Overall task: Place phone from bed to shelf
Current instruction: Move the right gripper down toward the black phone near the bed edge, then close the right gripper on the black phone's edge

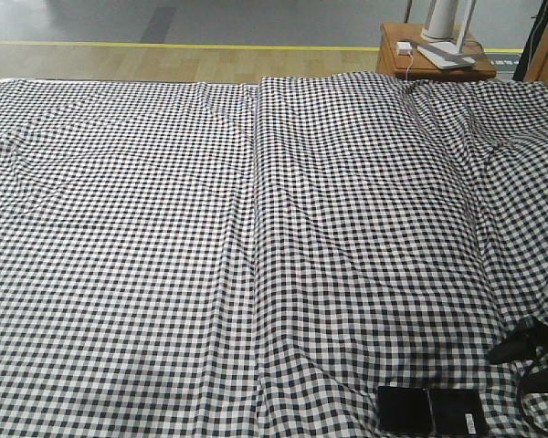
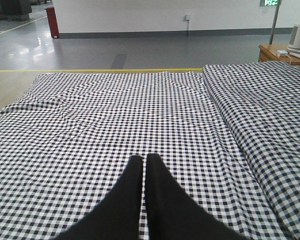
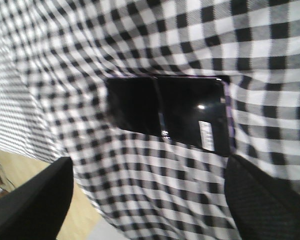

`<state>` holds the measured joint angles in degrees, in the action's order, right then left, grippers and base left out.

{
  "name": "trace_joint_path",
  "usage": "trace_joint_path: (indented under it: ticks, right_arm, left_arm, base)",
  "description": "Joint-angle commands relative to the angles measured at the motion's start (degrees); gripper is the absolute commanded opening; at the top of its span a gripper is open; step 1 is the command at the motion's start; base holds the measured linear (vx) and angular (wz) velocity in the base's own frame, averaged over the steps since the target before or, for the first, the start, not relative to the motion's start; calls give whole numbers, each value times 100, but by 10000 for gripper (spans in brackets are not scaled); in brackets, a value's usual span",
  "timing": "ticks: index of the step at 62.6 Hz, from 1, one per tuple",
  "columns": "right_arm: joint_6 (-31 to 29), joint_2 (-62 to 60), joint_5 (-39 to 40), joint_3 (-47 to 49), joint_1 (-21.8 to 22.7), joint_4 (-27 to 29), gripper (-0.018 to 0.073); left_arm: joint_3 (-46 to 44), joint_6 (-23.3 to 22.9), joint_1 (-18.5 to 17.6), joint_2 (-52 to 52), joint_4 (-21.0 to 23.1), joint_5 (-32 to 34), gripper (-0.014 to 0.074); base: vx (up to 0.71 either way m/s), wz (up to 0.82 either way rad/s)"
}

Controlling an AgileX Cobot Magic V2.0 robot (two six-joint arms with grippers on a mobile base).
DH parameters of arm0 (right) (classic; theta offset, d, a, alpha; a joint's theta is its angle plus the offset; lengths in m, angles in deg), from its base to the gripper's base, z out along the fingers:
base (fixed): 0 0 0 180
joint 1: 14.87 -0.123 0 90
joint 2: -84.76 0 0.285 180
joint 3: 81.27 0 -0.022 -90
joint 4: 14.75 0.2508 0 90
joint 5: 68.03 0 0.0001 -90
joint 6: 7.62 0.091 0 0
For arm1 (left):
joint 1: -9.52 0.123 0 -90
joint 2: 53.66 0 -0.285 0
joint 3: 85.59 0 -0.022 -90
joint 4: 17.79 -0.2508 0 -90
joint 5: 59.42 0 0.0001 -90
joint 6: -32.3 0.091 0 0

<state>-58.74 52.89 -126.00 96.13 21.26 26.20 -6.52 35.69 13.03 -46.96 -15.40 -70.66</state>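
One phone lies flat on the bed, close to the near edge and toward the right-hand side. It is a glossy black slab with a crease across its middle, and it rests directly on the black-and-white checked sheet. In the right wrist view the phone fills the centre of the picture. A small white sticker sits near one end, and a thin pinkish rim shows along that end.

The right gripper hangs over the sheet just beside the phone. Its two black fingers are spread wide apart and grasp nothing. Neither finger touches the phone, which lies beyond the gap between them. From the front view the dark hardware of the right arm shows at the right border, just above and to the right of the phone.

The left gripper is over the left half of the bed, well apart from the phone. Its fingers are pressed together with only a hairline between them, and they hold nothing.

The sheet is wrinkled, with a long fold running down its middle. Beyond the far edge are a strip of pale wood floor, a yellow line and grey floor. A small reddish-brown nightstand stands at the far right corner with white objects on top.
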Motion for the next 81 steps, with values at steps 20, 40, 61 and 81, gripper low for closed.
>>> trace_joint_path:
  ticks: [20,40,61,81]
  right_arm:
    - [-740,559,-678,665,38,232,578]
    - [-1031,1184,-769,963,38,555,578]
    - [-1377,1638,-726,1038,38,780,578]
    - [-1457,2001,-802,1143,31,1011,578]
  left_arm:
    - [41,0,2,-48,53,399,1]
    - [41,0,2,-48,53,399,1]
    - [41,0,2,-48,53,399,1]
    - [41,0,2,-48,53,399,1]
  base:
    - [0,0]
    - [0,0]
    - [0,0]
    - [0,0]
